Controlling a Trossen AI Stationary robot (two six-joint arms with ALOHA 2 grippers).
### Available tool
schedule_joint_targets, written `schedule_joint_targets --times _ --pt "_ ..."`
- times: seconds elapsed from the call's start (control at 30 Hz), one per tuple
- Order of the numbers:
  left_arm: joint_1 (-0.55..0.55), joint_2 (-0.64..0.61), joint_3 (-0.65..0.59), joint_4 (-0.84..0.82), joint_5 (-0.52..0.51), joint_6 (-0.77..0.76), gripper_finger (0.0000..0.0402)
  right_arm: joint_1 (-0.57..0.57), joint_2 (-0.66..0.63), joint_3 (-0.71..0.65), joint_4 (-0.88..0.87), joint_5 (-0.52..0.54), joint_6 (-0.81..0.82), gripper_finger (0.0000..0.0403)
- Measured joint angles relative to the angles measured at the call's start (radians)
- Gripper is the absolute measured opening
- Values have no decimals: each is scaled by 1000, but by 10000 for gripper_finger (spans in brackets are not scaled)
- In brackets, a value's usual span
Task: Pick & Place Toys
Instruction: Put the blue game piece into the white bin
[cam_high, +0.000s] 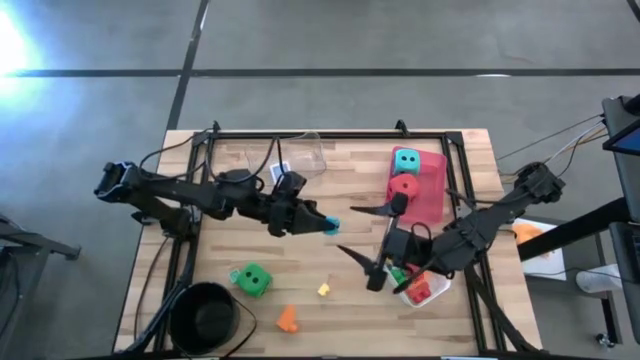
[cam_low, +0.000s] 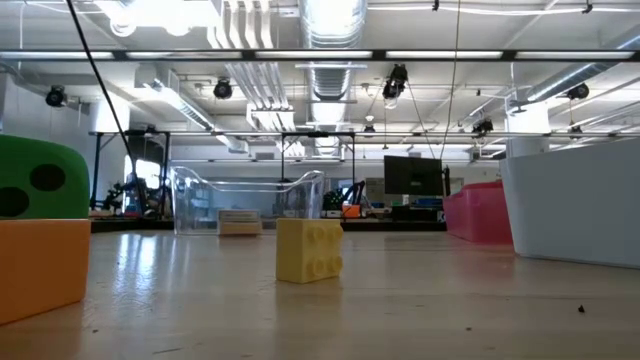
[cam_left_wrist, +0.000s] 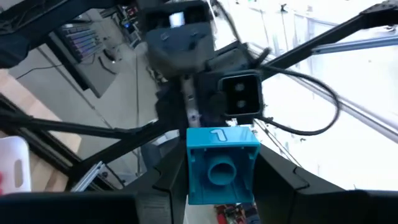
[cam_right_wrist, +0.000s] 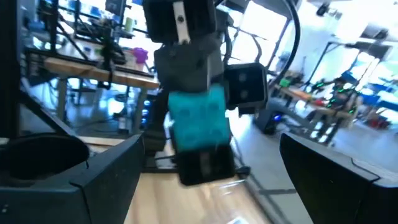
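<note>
My left gripper (cam_high: 322, 221) is shut on a teal brick (cam_high: 331, 222) above the middle of the table. The brick also shows in the left wrist view (cam_left_wrist: 221, 165) and the right wrist view (cam_right_wrist: 198, 118). My right gripper (cam_high: 347, 230) is wide open and faces the brick from the table's right; its fingers (cam_right_wrist: 106, 174) stand apart from it. A green die (cam_high: 252, 280), a yellow brick (cam_high: 323, 290) and an orange brick (cam_high: 288, 320) rest on the table. A teal die (cam_high: 406, 160) and a red die (cam_high: 403, 185) sit in the pink tray (cam_high: 432, 195). My left gripper pinches the teal brick by two opposite side walls (cam_left_wrist: 190, 177) between its two fingers. The fingers come roughly level from the table's left. The brick is lifted clear of the table, and its hollow underside (cam_left_wrist: 219, 171) faces my left wrist camera.
A black bowl (cam_high: 205, 315) stands at the near left and a clear tray (cam_high: 303, 155) at the far middle. A white tray (cam_high: 428, 292) with red and green bricks lies under my right arm. In the low view the yellow brick (cam_low: 309, 250) stands mid-table.
</note>
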Motion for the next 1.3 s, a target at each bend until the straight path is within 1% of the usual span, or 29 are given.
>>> schedule_joint_targets --times 0.13,0.27,0.4,0.5,0.7,0.8,1.0,1.17,1.23,1.3 --pt "2 14 0 1 -8 -1 134 -12 44 45 -1 0 -61 370" --pt "10 35 0 24 -8 -31 134 -21 74 83 -8 -4 -58 369" --pt "11 34 0 31 -7 -30 134 -21 82 109 -11 -59 -59 361" --pt "11 34 0 38 -1 -30 134 -30 82 115 -36 -74 -41 333" --pt "11 34 0 46 0 -34 134 -51 86 115 -46 -79 -4 255" --pt "11 34 0 51 2 -36 134 -56 86 115 -46 -80 -5 225" --pt "10 34 0 50 8 -58 134 -60 86 115 -54 -80 -12 180" --pt "10 34 0 47 16 -64 134 -63 86 115 -61 -80 -41 133" --pt "10 34 0 47 20 -62 134 -65 86 115 -61 -80 -42 132" --pt "10 34 0 47 24 -59 151 -65 86 115 -61 -80 -42 132"
